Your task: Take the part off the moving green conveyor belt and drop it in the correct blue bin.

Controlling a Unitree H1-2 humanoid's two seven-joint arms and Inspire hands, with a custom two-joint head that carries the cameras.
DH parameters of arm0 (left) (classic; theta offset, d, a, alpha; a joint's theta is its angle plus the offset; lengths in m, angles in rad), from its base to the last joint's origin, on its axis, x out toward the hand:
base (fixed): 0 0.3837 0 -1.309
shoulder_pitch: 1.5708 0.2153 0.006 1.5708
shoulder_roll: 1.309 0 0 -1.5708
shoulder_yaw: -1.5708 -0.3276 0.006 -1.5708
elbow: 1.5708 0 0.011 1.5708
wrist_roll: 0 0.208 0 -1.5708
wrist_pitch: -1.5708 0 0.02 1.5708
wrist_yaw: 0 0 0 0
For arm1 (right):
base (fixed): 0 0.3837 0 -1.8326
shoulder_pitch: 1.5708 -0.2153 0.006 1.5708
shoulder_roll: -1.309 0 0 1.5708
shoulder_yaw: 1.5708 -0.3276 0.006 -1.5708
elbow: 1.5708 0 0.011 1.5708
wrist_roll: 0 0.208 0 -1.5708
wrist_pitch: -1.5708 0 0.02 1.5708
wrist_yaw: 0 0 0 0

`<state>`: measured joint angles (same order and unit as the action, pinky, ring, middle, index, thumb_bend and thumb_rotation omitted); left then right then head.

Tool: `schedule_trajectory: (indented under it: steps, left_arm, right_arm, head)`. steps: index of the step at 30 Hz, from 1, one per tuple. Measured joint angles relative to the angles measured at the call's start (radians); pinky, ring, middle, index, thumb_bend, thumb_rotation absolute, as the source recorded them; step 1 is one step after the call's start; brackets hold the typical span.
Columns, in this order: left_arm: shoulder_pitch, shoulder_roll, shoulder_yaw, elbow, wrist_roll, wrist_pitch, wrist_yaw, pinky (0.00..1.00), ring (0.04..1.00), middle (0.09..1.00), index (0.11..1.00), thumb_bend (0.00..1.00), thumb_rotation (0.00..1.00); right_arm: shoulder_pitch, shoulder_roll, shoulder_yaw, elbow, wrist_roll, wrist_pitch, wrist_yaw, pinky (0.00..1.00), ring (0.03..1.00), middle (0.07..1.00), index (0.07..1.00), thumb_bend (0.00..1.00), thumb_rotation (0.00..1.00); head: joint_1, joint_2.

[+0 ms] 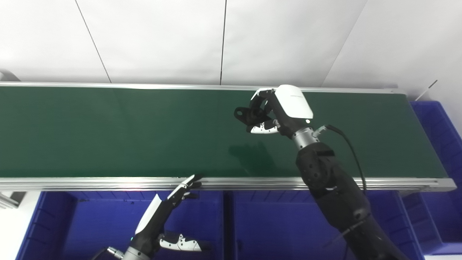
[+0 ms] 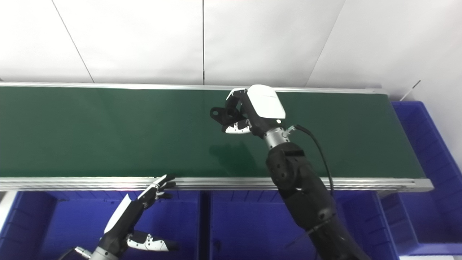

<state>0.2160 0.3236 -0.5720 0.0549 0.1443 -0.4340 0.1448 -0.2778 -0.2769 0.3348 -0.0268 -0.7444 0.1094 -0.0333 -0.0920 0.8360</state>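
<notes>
Here the right hand grips a black part above the green belt; the left hand is spread wide.

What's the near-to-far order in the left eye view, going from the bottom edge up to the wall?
left hand over the blue bins → near conveyor rail → green conveyor belt, right hand above it shut on a black part → far rail → white wall.
</notes>
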Motion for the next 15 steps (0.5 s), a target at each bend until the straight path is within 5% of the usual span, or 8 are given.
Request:
schedule_trajectory:
  steps: [11, 15]
  left_arm:
    - [0.016, 0.000, 0.007, -0.028, -0.007, 0.000, -0.016, 0.77, 0.884, 0.936, 0.904, 0.77, 0.32]
    - [0.021, 0.000, 0.015, -0.035, -0.009, 0.000, -0.029, 0.77, 0.884, 0.939, 0.906, 0.77, 0.32]
  right_arm:
    - [0.188, -0.007, -0.049, -0.160, 0.042, -0.001, 0.029, 0.32, 0.413, 0.554, 0.477, 0.51, 0.00]
    - [0.287, -0.017, -0.047, -0.223, 0.059, -0.002, 0.066, 0.38, 0.431, 0.550, 0.467, 0.51, 0.00]
  head:
    - [-0.006, 0.018]
    - [-0.009, 0.029]
